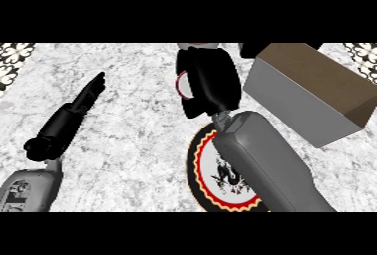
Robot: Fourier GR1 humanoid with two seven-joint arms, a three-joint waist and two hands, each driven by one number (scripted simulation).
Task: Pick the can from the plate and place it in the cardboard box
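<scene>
One can point(183, 84) sits clasped in the right hand point(210, 79) — above the plate point(200, 174).

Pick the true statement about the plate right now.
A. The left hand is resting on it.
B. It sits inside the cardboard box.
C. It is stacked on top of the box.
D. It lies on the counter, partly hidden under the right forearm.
D: the plate lies flat on the marble counter, below the cardboard box in the view, and the grey right forearm crosses over its right part.

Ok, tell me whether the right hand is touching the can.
Touching. In the head view the right hand curls round the can, whose red-rimmed white end shows at its left side.
</scene>
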